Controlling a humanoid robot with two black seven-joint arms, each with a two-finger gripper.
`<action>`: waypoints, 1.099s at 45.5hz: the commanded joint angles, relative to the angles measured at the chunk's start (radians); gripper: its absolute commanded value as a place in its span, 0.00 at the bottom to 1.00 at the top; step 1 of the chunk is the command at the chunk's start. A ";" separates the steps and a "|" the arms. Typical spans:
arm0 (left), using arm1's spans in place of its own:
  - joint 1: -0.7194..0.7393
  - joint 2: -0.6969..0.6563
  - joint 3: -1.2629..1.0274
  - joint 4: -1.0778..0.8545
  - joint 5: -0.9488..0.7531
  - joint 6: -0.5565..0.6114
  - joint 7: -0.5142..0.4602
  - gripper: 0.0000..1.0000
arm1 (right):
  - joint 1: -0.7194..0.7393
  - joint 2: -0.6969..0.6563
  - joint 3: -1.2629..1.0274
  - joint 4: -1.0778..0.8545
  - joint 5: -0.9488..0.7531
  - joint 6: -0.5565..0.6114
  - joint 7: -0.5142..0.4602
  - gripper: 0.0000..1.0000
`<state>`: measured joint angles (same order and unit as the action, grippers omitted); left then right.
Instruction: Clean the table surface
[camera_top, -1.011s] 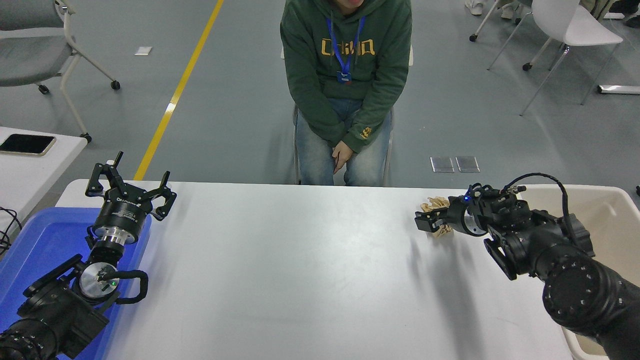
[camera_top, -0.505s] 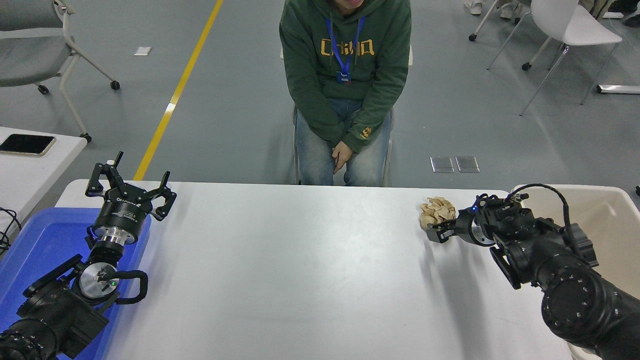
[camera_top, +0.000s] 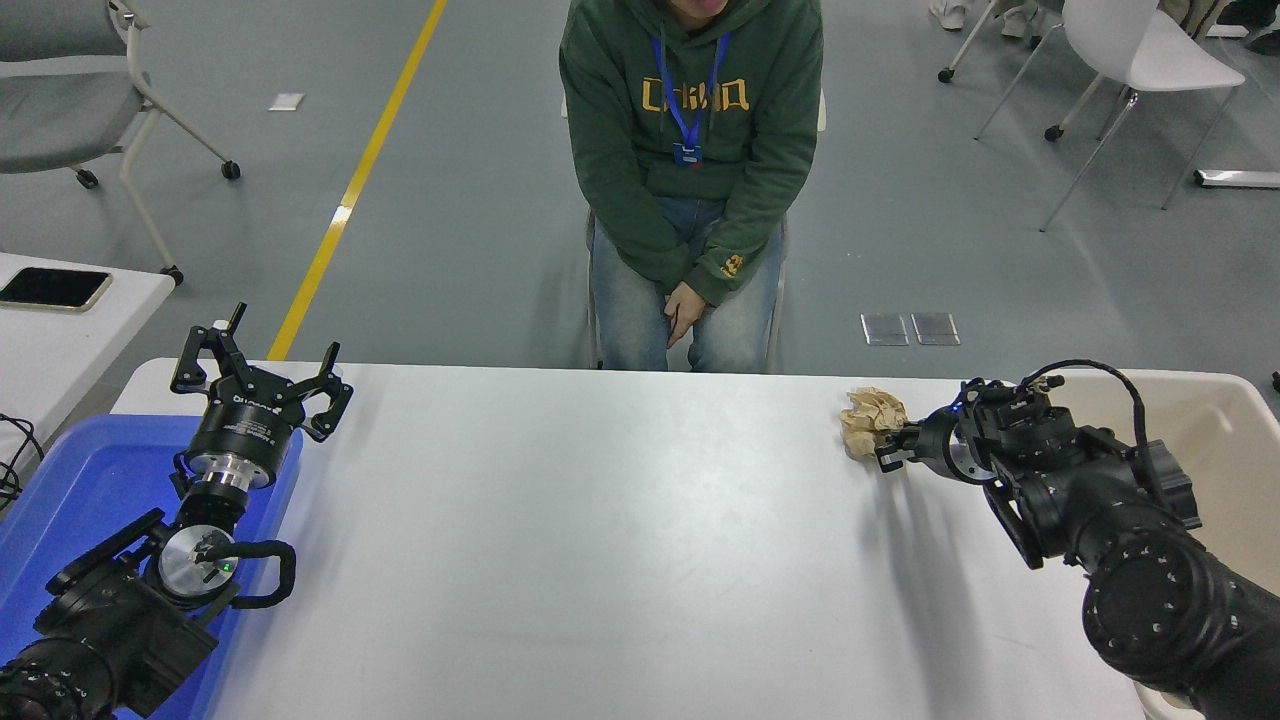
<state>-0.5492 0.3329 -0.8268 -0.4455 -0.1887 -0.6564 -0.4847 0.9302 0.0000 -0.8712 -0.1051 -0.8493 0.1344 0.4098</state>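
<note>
A crumpled ball of tan paper (camera_top: 870, 420) sits near the far right corner of the white tabletop (camera_top: 600, 540), and it is the only litter visible on that surface. The right claw (camera_top: 893, 450) reaches in from the right, low over the tabletop, with its tips right at the near right side of the paper. Whether the tips pinch the paper or merely touch it cannot be told from this view, nor how wide they stand.

The step in hand looks like the pickup of this scrap: the claw is at the paper but the paper is not lifted clear. Just right of the tabletop stands a beige bin (camera_top: 1215, 440), open at the top, which seems the likely place for the waste. The next move calls for a firm grip on the wad, which is light and springy and could slip or roll away, then a lift and a short carry rightward over the bin's rim.

The left claw (camera_top: 258, 378) rests parked at the near left, spread wide, above a blue tray (camera_top: 70, 490). A person in a green hoodie (camera_top: 690, 150) sits at the far side, hands in lap.
</note>
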 joint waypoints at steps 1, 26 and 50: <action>0.000 0.000 0.000 0.001 0.000 0.000 0.000 1.00 | 0.006 0.000 0.014 -0.053 0.084 0.076 0.017 0.00; 0.000 0.000 0.000 0.001 0.000 0.000 0.000 1.00 | -0.008 0.000 0.009 -0.439 0.161 0.448 0.457 0.00; 0.000 0.000 0.000 0.001 0.000 0.000 -0.002 1.00 | -0.011 -0.002 -0.037 -0.720 0.165 0.695 0.463 0.00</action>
<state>-0.5492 0.3329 -0.8268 -0.4454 -0.1887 -0.6569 -0.4847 0.9314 0.0000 -0.8928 -0.7547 -0.6903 0.7703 0.8575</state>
